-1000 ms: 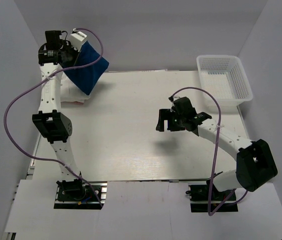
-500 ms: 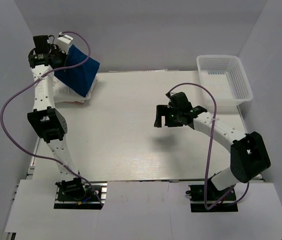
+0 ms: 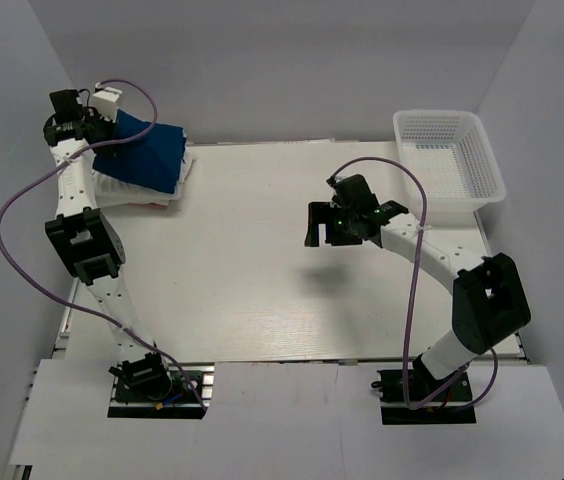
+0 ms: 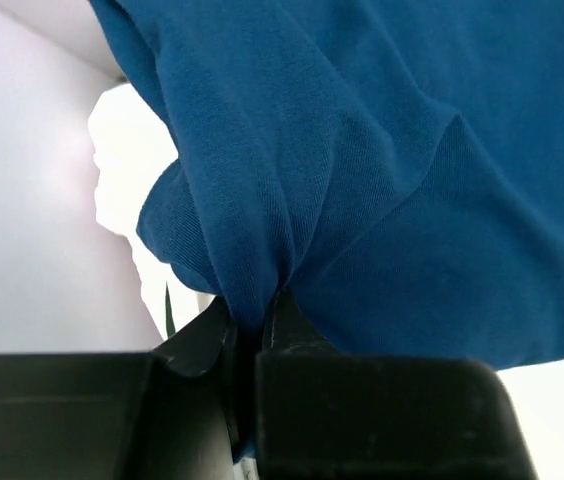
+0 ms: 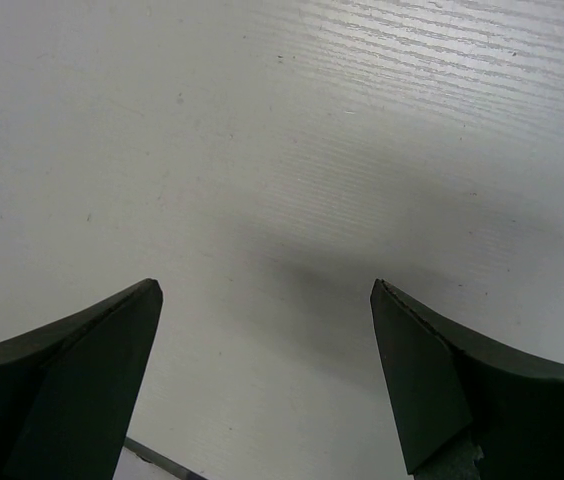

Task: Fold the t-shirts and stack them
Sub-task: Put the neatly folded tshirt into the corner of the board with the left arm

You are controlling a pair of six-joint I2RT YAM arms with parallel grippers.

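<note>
Blue shirt (image 4: 382, 180), soft knit, bunched and pinched tight in my left gripper (image 4: 252, 325). It lies over the white folded shirts (image 3: 122, 190) at the table's (image 3: 262, 300) far-left corner, close to the wall. My right gripper (image 5: 267, 300) is spread wide, holding nothing, above bare woodgrain mid-table. Mesh basket (image 3: 449, 160) far right.
</note>
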